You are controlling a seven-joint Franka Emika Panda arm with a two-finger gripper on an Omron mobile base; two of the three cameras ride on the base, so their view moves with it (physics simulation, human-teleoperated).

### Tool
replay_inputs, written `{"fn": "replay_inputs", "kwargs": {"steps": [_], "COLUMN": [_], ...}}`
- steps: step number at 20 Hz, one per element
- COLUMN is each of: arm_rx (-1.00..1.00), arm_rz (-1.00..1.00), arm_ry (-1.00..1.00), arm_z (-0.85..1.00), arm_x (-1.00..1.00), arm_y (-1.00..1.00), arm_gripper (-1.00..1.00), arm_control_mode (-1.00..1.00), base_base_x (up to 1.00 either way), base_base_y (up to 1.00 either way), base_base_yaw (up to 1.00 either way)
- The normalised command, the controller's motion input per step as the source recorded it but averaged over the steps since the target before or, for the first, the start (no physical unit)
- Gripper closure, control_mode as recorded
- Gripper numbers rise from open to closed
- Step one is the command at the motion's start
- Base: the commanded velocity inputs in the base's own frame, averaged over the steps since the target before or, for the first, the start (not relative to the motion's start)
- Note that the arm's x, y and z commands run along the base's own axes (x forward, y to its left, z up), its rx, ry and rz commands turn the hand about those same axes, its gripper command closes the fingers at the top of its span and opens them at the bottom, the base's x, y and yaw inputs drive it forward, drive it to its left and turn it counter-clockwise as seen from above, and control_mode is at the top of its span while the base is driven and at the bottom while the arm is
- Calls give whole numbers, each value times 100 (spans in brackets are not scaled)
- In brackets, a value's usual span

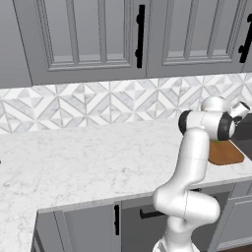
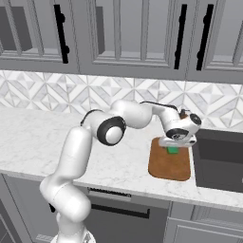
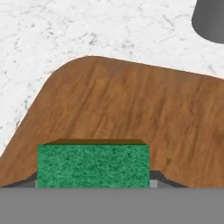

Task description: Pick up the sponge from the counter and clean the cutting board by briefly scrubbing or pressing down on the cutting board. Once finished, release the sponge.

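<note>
Now | your gripper (image 2: pixel 172 148) pinched the sponge (image 3: pixel 92 164) | sponge sat directly over the cutting board (image 2: pixel 169 165) | long side lay across the jaws

My own forearm hides most of the cutting board (image 1: pixel 226 152) from the left base view; in my hand view the sponge (image 3: pixel 93 164) covers my fingertips and its lower part is cut off; a dark object (image 3: pixel 211 21) is clipped at the corner.

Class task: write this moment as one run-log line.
phase: scrubbing | end effector: shut on sponge | sponge: over cutting board | board: on counter | release: not yet done
</note>
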Motion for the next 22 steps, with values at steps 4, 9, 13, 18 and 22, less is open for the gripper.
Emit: {"fn": "replay_inputs", "kwargs": {"steps": [4, 9, 13, 18, 22], "arm_rx": [0, 0, 0, 0, -4], "arm_rz": [10, 13, 23, 33, 37], "arm_ry": [-5, -6, -5, -3, -5], "arm_z": [-3, -1, -12, -23, -18], "arm_x": [34, 4, -56, -100, -100], "arm_y": [-34, -42, -16, 6, 42], "arm_gripper": [100, 100, 100, 100, 100], "arm_control_mode": [-100, -100, -100, -100, -100], "base_base_x": [0, 0, 0, 0, 0], "base_base_y": [0, 0, 0, 0, 0], "base_base_yaw": [0, 0, 0, 0, 0]}}
